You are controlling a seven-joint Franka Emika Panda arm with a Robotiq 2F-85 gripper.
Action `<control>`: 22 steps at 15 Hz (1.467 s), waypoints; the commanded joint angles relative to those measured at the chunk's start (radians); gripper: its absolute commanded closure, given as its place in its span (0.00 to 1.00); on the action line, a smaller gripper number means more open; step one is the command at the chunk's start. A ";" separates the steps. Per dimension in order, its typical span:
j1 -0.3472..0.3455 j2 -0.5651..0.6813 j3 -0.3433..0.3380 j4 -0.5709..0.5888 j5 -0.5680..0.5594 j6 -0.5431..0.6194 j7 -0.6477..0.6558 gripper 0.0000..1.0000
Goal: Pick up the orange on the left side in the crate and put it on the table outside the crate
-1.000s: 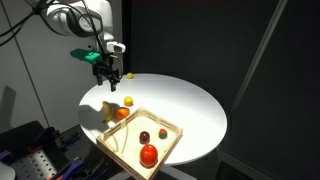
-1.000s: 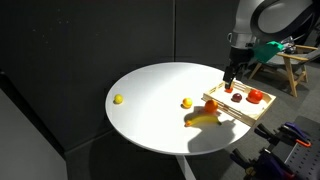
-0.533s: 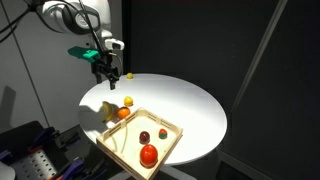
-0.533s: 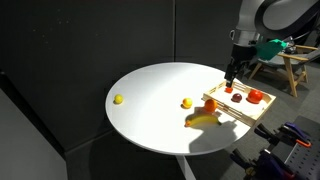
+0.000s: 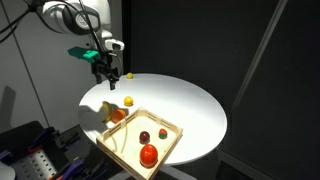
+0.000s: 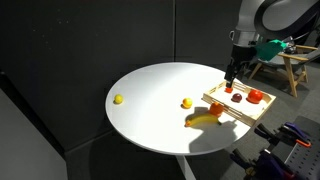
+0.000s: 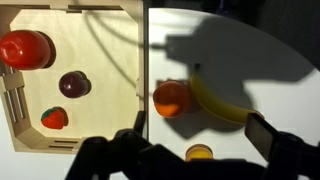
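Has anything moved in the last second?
The gripper rose a little, open and empty. The orange rolled a little on the table just outside the crate, and the red fruit inside it did not move.

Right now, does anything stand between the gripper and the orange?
Nothing visible does. The gripper hangs open in the air over the orange, which lies on the table just outside the crate's rim, close beside a curved yellow fruit.

Black drapes (image 5: 265, 60) hang behind; a light wooden frame (image 6: 292, 66), perhaps a stool, stands before them.
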 commanded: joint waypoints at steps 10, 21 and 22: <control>-0.001 -0.007 0.003 0.005 0.007 -0.007 -0.005 0.00; 0.013 -0.127 -0.005 -0.015 0.065 -0.065 -0.024 0.00; 0.013 -0.141 -0.005 -0.015 0.068 -0.089 -0.022 0.00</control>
